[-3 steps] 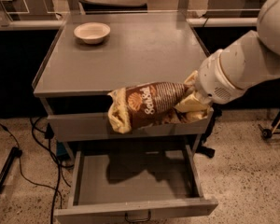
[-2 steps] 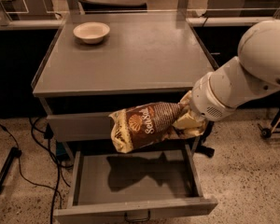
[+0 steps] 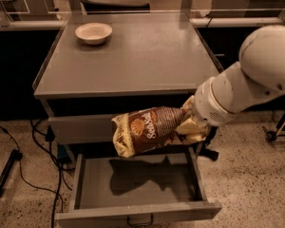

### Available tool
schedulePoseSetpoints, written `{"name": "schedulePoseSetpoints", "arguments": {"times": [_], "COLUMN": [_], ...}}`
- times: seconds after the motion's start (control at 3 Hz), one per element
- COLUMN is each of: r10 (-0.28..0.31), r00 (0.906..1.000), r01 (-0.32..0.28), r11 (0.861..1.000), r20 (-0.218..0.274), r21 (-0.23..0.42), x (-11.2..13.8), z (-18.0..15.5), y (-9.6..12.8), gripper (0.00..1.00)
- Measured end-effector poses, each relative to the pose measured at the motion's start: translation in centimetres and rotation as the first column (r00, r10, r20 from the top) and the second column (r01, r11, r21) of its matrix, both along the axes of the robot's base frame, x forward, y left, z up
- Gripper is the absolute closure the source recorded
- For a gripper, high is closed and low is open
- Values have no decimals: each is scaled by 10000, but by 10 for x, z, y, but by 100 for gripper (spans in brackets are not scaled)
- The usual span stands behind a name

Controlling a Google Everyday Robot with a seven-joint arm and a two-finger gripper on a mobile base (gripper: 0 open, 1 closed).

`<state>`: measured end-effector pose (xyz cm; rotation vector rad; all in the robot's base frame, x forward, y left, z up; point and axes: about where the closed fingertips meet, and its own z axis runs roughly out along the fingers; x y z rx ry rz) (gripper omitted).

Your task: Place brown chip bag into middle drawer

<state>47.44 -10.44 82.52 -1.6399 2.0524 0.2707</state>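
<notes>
One hand [image 3: 189,126] holds brown chip bag [image 3: 149,129] over open middle drawer [image 3: 141,209].

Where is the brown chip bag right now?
The glossy dark-brown chip bag hangs mid-frame above the open grey metal drawer, its right end held by the gripper, in front of the closed grey drawer front.

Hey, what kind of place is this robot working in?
Probably a lab or workshop mock-up, not a home: a grey metal cabinet with its middle drawer open, loose cables on speckled floor. The hand holds the brown chip bag above that drawer.
</notes>
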Motion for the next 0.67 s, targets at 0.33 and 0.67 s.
{"name": "schedulePoseSetpoints", "arguments": {"times": [0.33,0.67], "r10": [75,169], "r00": [9999,9997], "r01": [-75,-169], "r11": [10000,9999], "r20": [-124,-179], "r21": [-27,29], "x": [-7,-9], "z": [-48,-85], "y": [-3,-3], "gripper": [100,100]}}
